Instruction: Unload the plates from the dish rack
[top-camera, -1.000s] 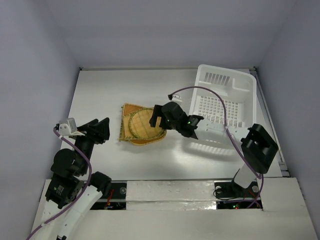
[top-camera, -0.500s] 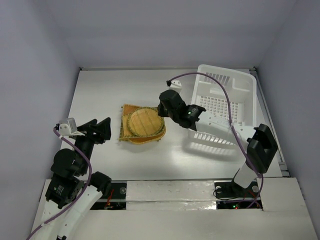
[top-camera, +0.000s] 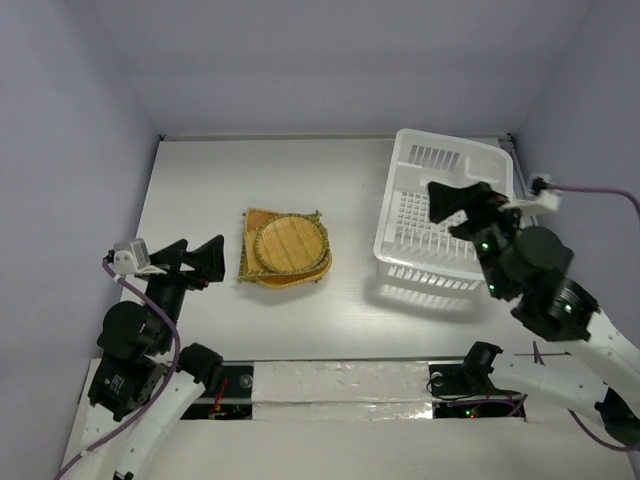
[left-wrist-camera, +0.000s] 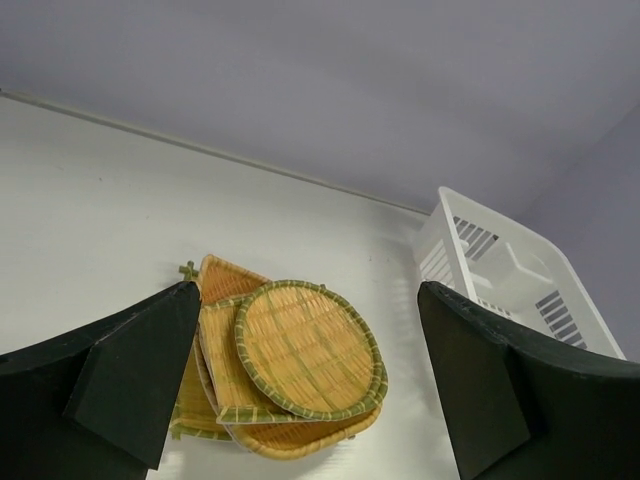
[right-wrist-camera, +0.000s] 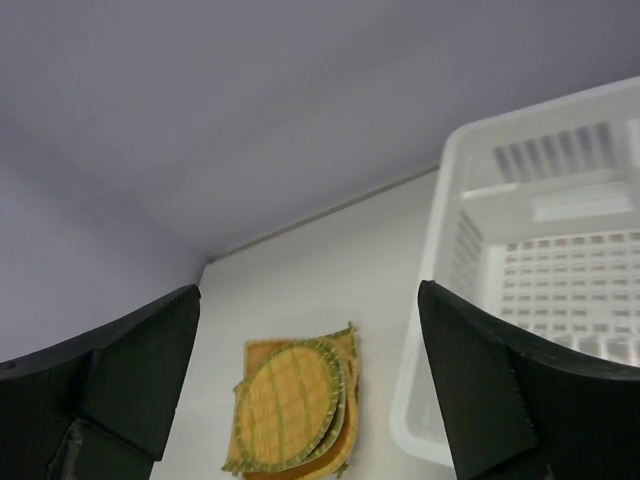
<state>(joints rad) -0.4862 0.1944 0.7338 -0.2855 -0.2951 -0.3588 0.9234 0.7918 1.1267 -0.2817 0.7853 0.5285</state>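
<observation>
At least four tan woven plates lie stacked on the white table left of centre, with a round green-rimmed plate on top. They also show in the left wrist view, plates, and small in the right wrist view, plates. The white dish rack stands at the right, and no plate shows in it; dish rack, dish rack. My left gripper hangs open near the table's front left, short of the stack, left gripper. My right gripper is open and raised over the rack's right side, right gripper.
Grey walls close in the table on the left, back and right. The rack sits close to the right wall and the back edge. A purple cable runs from the right wrist. Both arm bases stand at the near edge.
My right arm has drawn back from the plate stack to the right and risen over the rack, with its jaws open. The round plate stays on the stack. The left jaws have spread wider.
</observation>
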